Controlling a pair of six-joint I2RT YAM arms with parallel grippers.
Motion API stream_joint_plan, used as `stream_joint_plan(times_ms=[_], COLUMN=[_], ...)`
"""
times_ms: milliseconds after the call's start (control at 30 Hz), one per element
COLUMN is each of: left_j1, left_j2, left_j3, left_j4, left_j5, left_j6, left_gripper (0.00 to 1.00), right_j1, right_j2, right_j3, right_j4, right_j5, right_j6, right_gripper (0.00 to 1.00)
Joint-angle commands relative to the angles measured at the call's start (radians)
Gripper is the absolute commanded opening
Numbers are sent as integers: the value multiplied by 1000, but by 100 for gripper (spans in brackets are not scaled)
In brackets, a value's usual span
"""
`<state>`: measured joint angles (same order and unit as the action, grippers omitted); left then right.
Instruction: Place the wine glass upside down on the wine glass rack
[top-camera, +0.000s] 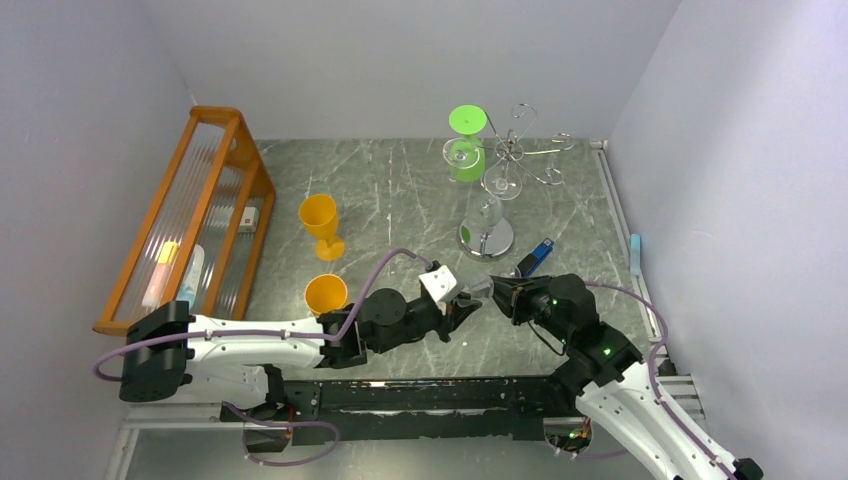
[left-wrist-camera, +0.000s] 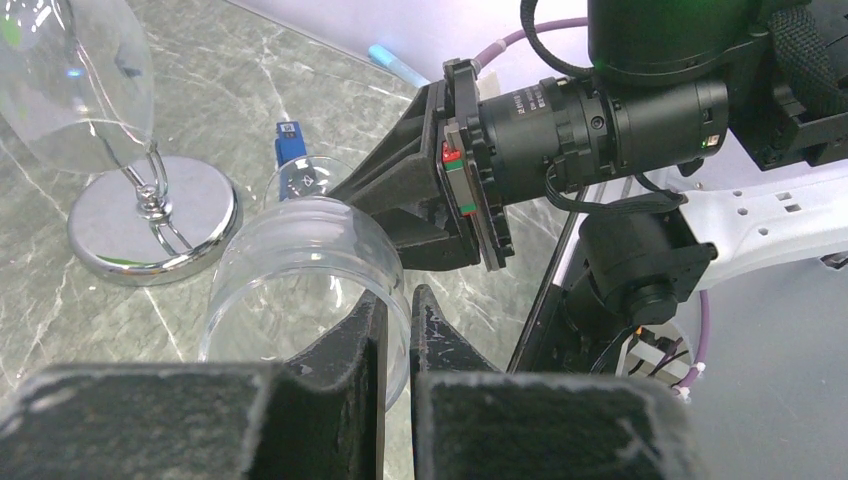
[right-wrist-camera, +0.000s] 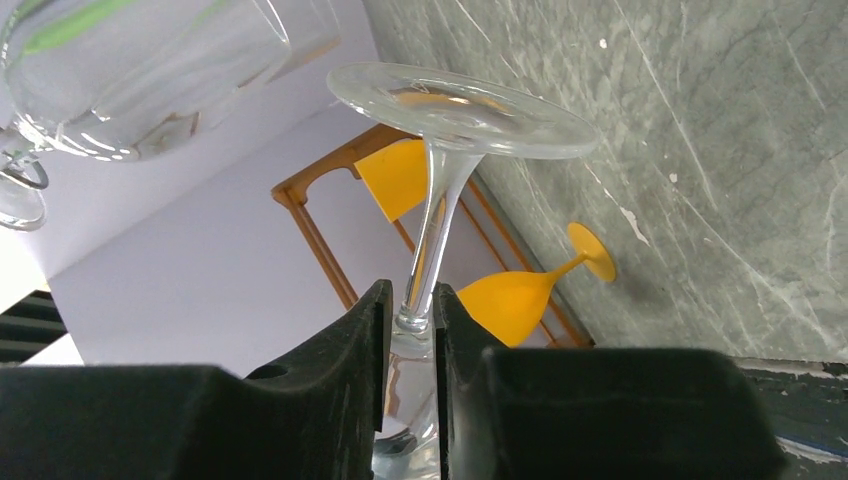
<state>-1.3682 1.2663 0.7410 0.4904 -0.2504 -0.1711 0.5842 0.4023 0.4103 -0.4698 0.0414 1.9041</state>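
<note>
A clear wine glass (top-camera: 481, 287) hangs in the air between my two grippers, near the table's front. My left gripper (left-wrist-camera: 398, 300) is shut on the wall of its bowl (left-wrist-camera: 290, 270), one finger inside the rim and one outside. My right gripper (right-wrist-camera: 410, 300) is part open around its stem (right-wrist-camera: 435, 215), with the foot (right-wrist-camera: 460, 105) pointing away. In the top view the left gripper (top-camera: 468, 297) and right gripper (top-camera: 498, 290) nearly touch. The chrome wine glass rack (top-camera: 505, 150) stands behind them on its round mirrored base (top-camera: 487, 240) (left-wrist-camera: 155, 215). A green glass (top-camera: 466, 135) and clear glasses hang on it.
An orange wooden slatted rack (top-camera: 190, 210) stands along the left wall. Two orange glasses (top-camera: 320, 222) (top-camera: 326, 293) are at centre-left. A blue object (top-camera: 537, 257) lies right of the rack's base. A pale blue item (top-camera: 635, 250) lies by the right wall.
</note>
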Motion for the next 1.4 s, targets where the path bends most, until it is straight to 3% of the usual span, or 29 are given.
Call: stream_joint_plan(times_ms=[0,300,533,600,800,833,933,1000,1033,1200,1367], left_j1=[-23,-23,-23,-23,-23,-23,-23,-23,-22,-23,-23], left_j2=[4,7,8,8,12,12,5,-15,-26,-121,-228], left_j3=[-14,-23,-29,-30,-30,-27,-29,-29,-28,-34,-39], left_j4=[99,109,125,121,125,116,101,80,65,-34,-125], left_j5=[67,65,67,59,56,54,29,16,11,-27,-20], left_j6=[-10,-3,7,9,6,1,-23,-42,-50,-93,-54], left_gripper=[5,5,5,5,5,5,29,54,60,72,79], right_j1=[4,4,5,5,4,4,4,3,5,4,3], right_j2=[11,18,24,20,5,4,2,3,6,23,38], right_j3=[8,42,43,41,36,37,44,60,68,131,176], right_j4=[46,-2,-14,-14,-2,-4,-8,-17,-21,10,122], right_j5=[-3,27,28,30,36,43,96,153,182,317,442], right_j6=[-1,-22,-23,-24,-30,-33,-80,-139,-183,-455,-846], right_gripper=[25,25,42,35,0,0,0,0,0,0,0])
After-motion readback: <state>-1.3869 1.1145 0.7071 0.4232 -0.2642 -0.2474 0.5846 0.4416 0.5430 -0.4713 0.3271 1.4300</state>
